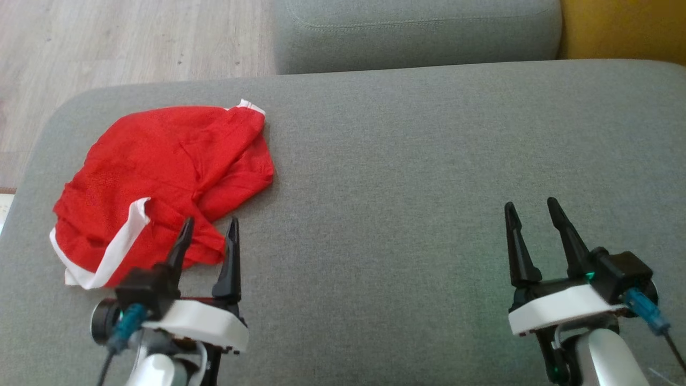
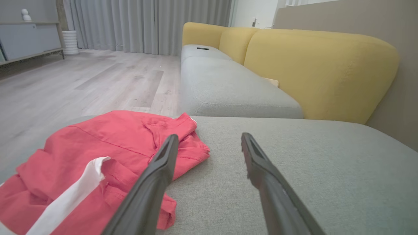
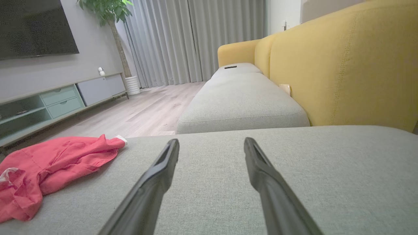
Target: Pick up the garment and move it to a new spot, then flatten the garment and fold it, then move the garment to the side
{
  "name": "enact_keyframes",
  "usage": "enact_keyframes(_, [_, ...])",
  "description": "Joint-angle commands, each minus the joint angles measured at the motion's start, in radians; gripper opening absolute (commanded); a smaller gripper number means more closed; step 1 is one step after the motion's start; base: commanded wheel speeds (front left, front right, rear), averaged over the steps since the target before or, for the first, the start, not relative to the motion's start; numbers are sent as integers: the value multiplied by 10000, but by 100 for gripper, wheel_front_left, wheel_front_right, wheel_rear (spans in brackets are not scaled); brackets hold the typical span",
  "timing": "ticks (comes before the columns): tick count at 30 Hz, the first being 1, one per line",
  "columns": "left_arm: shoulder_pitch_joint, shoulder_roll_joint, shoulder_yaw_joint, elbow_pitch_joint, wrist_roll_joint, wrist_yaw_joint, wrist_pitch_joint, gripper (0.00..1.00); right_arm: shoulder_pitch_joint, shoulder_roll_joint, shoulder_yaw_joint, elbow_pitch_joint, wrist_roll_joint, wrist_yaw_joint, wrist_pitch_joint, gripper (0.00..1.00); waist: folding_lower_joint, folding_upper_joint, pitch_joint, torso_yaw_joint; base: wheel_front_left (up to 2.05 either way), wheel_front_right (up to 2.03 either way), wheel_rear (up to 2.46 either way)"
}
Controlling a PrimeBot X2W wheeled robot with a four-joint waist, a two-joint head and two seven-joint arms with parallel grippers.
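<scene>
The red garment (image 1: 166, 177) with white trim lies crumpled in a loose heap on the left part of a wide grey seat cushion (image 1: 402, 187), one white band curling across its near side and a small white edge showing at its far corner. The left claw (image 1: 210, 222) sits at the heap's near edge with its two dark fingers spread and nothing between them. In the left wrist view one finger crosses over the red cloth while the other stands over bare grey fabric; whether the finger touches the cloth cannot be told. The right claw (image 1: 530, 203) is well apart from the garment, over the right part of the same cushion, its fingers likewise spread and empty. Beyond the cushion lies a second grey seat (image 1: 418, 32), with a yellow backrest (image 1: 621, 27) to its right and a pale wooden floor (image 1: 134, 43) to its left.
</scene>
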Motion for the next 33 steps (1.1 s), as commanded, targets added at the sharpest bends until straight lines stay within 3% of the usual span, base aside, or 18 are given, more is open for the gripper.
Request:
enact_keyframes(1, [-634, 283, 105, -400, 352, 181, -140, 100, -563, -75, 224, -388, -421, -7, -179, 100, 0, 0, 4, -4, 0, 0, 0])
enact_keyframes(13, [-926, 870, -1058, -220, 1688, 937, -461, 100, -587, -82, 431, -413, -1675, -8, -503, 100, 0, 0, 24, -67, 0, 0, 0])
enact_keyframes(19, [-887, 577, -884, -571, 1424, 1013, -636, 100, -615, -85, 590, -594, -1782, -9, -679, 100, 0, 0, 29, -66, 0, 0, 0])
enact_keyframes(24, [-515, -60, 118, -977, 1155, 278, -782, 100, -529, -88, 512, -760, -1087, -9, -827, 100, 0, 0, -3, -29, 0, 0, 0])
enact_keyframes(33, [197, -1281, 1936, -166, 1260, -1830, -920, 100, -270, -91, 452, -314, 22, -9, -966, 100, 0, 0, -108, 30, 0, 0, 0])
